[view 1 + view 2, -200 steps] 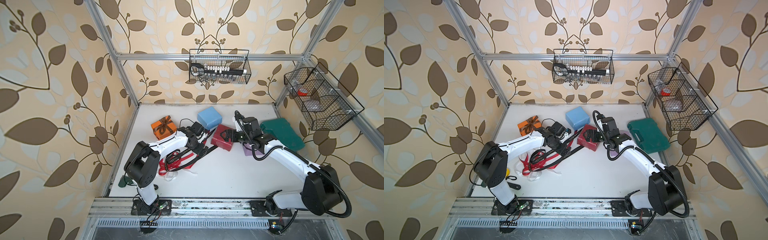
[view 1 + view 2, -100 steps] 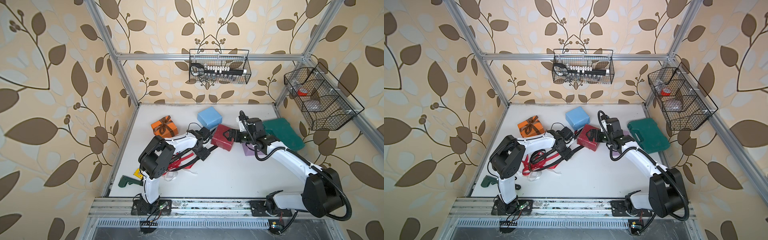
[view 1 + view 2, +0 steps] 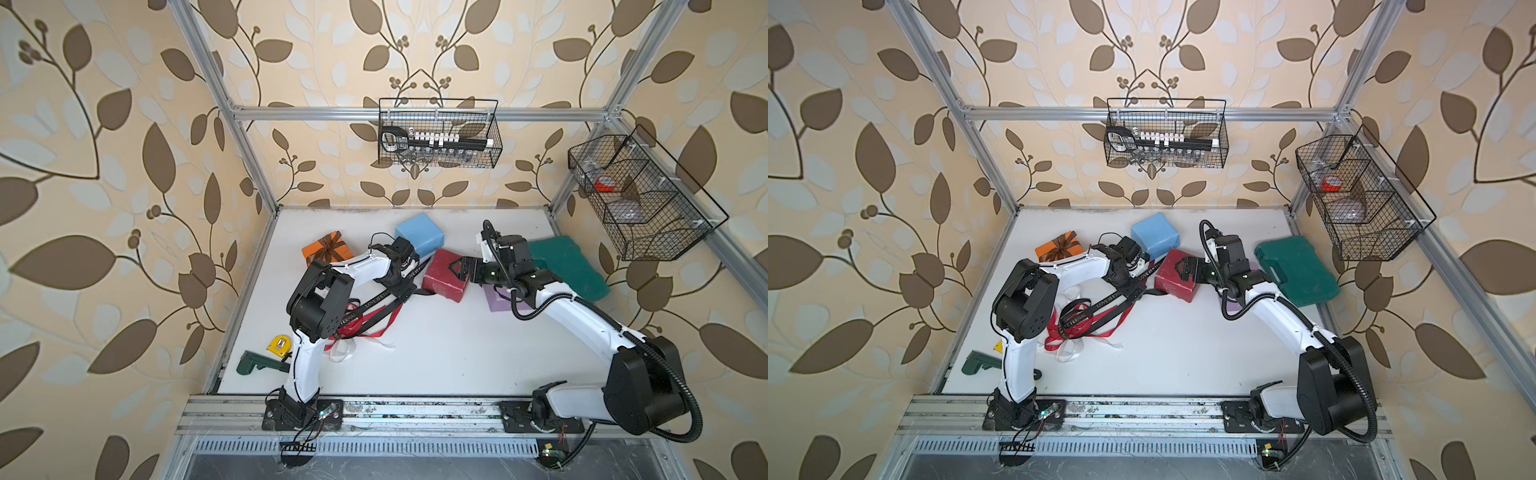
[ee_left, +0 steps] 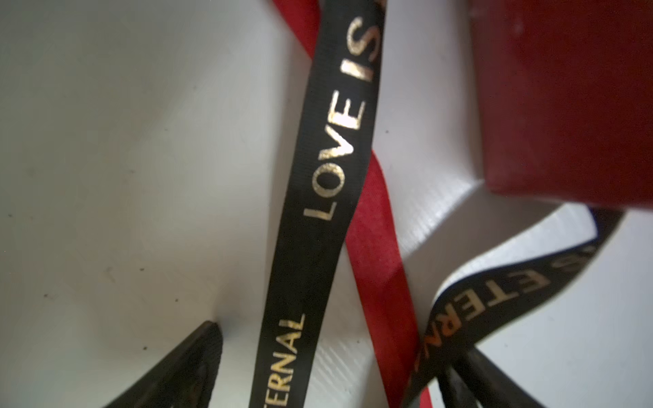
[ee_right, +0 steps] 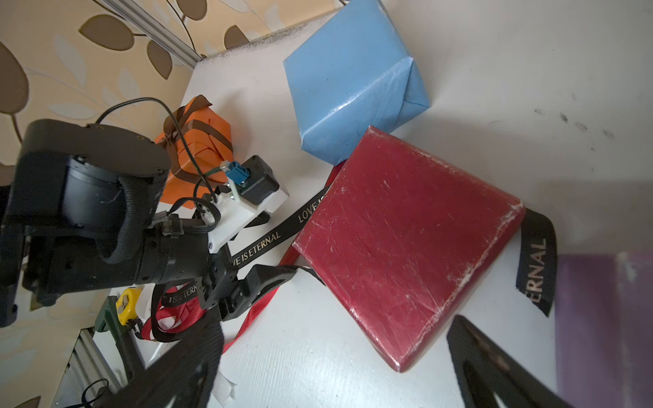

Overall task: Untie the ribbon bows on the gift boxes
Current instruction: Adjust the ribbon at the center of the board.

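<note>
The orange gift box (image 3: 326,253) at the back left has a brown ribbon bow tied on it. The light blue (image 3: 419,235), dark red (image 3: 444,276) and lilac (image 3: 498,301) boxes are bare. Loose black lettered (image 4: 328,169), red (image 4: 374,247) and white (image 3: 345,353) ribbons lie in a heap left of the dark red box. The black ribbon (image 5: 261,243) passes under that box. My left gripper (image 4: 337,342) is open, low over the table, and the black ribbon runs between its fingers. My right gripper (image 5: 335,326) is open at the dark red box's (image 5: 406,240) right edge.
A dark green plastic case (image 3: 565,266) lies at the right, behind my right arm. A yellow tape measure (image 3: 279,345) and a green tool (image 3: 255,365) sit at the front left. Wire baskets hang on the back wall (image 3: 438,133) and the right wall (image 3: 640,195).
My left arm's elbow has swung up and to the right, uncovering the tape measure and green tool, and its gripper stays at the black ribbon. The right gripper has hardly moved.
</note>
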### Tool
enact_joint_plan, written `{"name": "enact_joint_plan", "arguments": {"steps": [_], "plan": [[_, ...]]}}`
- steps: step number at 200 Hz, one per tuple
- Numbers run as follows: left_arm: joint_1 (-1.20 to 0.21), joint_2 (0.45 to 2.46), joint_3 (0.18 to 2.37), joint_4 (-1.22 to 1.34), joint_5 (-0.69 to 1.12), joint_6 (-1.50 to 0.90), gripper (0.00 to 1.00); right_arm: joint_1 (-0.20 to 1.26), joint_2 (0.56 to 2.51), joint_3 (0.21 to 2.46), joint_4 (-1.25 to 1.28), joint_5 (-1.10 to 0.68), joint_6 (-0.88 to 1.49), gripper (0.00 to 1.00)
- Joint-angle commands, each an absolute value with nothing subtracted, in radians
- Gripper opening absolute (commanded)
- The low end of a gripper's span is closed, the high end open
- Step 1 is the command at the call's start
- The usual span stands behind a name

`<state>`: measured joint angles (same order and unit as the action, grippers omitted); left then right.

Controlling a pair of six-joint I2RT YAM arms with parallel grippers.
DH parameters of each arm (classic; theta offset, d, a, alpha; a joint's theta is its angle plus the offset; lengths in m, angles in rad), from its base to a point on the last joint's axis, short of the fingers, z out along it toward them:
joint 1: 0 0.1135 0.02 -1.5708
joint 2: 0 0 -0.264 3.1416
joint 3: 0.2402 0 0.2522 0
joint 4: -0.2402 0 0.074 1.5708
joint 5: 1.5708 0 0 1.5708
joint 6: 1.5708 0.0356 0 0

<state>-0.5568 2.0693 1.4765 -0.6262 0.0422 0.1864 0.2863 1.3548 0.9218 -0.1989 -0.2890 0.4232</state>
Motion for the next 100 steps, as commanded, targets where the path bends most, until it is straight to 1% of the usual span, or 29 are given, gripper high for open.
{"name": "enact_joint_plan", "arguments": {"steps": [1, 12, 20, 36, 50, 54, 59, 62, 67, 100], "plan": [[-0.565, 2.147, 1.496, -0.738, 0.099, 0.234, 0.76, 0.282, 1.338, 0.913, -0.212, -0.304, 0.429, 0.99], [-0.565, 2.156, 1.505, -0.755, 0.112, 0.231, 0.63, 0.28, 1.336, 0.914, -0.216, -0.301, 0.428, 0.99], [-0.566, 2.156, 1.505, -0.763, 0.119, 0.229, 0.56, 0.278, 1.334, 0.914, -0.216, -0.298, 0.428, 1.0], [-0.568, 2.148, 1.489, -0.769, 0.125, 0.227, 0.45, 0.273, 1.328, 0.91, -0.215, -0.291, 0.428, 1.0], [-0.57, 2.134, 1.459, -0.761, 0.128, 0.22, 0.38, 0.267, 1.327, 0.909, -0.213, -0.291, 0.43, 1.0], [-0.571, 2.13, 1.45, -0.757, 0.133, 0.218, 0.34, 0.267, 1.328, 0.908, -0.212, -0.291, 0.432, 1.0], [-0.57, 2.126, 1.44, -0.757, 0.139, 0.218, 0.27, 0.265, 1.328, 0.907, -0.21, -0.291, 0.435, 0.99], [-0.57, 2.126, 1.436, -0.756, 0.139, 0.216, 0.21, 0.264, 1.327, 0.907, -0.209, -0.293, 0.435, 0.99], [-0.572, 2.122, 1.431, -0.757, 0.133, 0.211, 0.0, 0.262, 1.328, 0.905, -0.206, -0.293, 0.438, 1.0], [-0.566, 2.058, 1.386, -0.744, 0.134, 0.173, 0.0, 0.255, 1.324, 0.901, -0.195, -0.295, 0.451, 1.0]]}}
